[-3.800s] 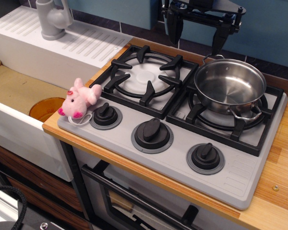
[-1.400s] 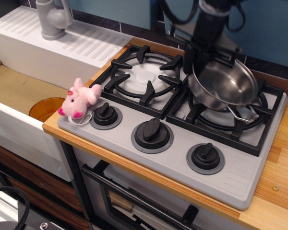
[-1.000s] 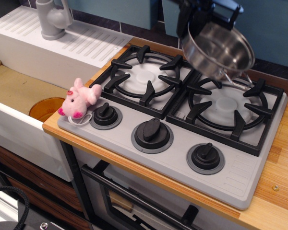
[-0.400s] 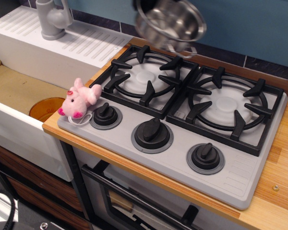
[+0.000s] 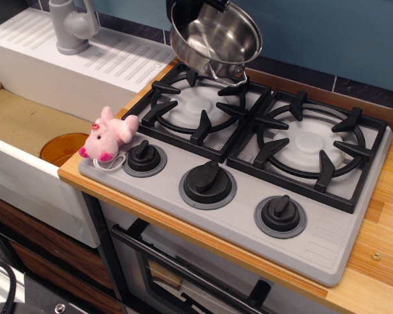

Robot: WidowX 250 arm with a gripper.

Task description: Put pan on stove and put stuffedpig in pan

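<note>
Jaws, mostly cut off at the top edge, hold the tilted pan [image 5: 215, 36] up in the air, with the stove [image 5: 249, 157] just below them, so next comes lowering it flat onto a burner, then fetching the stuffedpig [image 5: 109, 134] far below-left.

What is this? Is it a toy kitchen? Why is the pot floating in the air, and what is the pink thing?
Yes, a toy kitchen, seen by one camera looking down from the front. The grey stove has two burners and three black knobs. The shiny pan isn't floating: a robot arm holds it tilted in the air above the far edge of the left burner. Only a dark bit of the gripper shows at the top, as its jaws are mostly cut off by the picture's edge. The pink thing is a stuffedpig, lying at the stove's left corner by a knob. On the left are a sink and a grey tap.
</note>
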